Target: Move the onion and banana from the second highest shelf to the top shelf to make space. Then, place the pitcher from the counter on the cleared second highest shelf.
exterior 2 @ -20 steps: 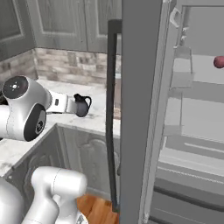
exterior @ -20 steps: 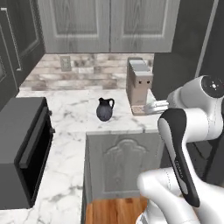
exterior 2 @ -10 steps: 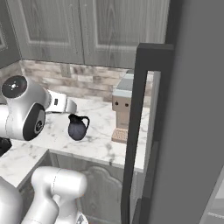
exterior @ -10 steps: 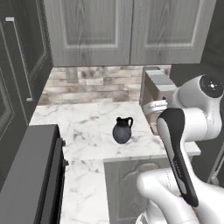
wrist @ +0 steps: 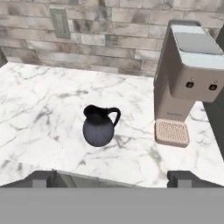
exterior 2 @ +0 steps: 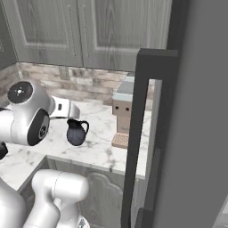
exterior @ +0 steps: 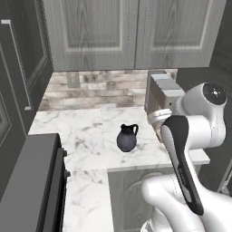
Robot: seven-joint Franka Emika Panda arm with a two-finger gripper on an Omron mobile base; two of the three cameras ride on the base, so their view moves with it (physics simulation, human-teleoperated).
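One pitcher (exterior: 127,138) (exterior 2: 76,132) (wrist: 99,126) stands upright on the counter (exterior: 86,131) (exterior 2: 102,149) (wrist: 39,113), near its front edge, handle toward the right in the hand view. Dark, bulbous body, narrow neck, flared spout. Nothing touches it.

To its right, well apart, a beige and grey coffee machine (exterior: 161,97) (exterior 2: 124,113) (wrist: 188,78) sits on the same marble, against the brick splashback (exterior: 95,88) (wrist: 109,35). A wall outlet (wrist: 59,22) is set in the bricks, far left of the pitcher. Grey upper cabinets (exterior: 131,34) (exterior 2: 84,31) hang above.

Gripper (wrist: 111,178): both dark fingertips (wrist: 41,178) show at the bottom of the hand view, spread wide apart, nothing between them. It hangs short of the counter edge, the pitcher ahead and roughly centred between the tips.

Left base view: a dark appliance (exterior: 27,181) sits at the near left, on the counter's side run. Right base view: a dark open fridge door (exterior 2: 147,133) stands at the right, edge on.
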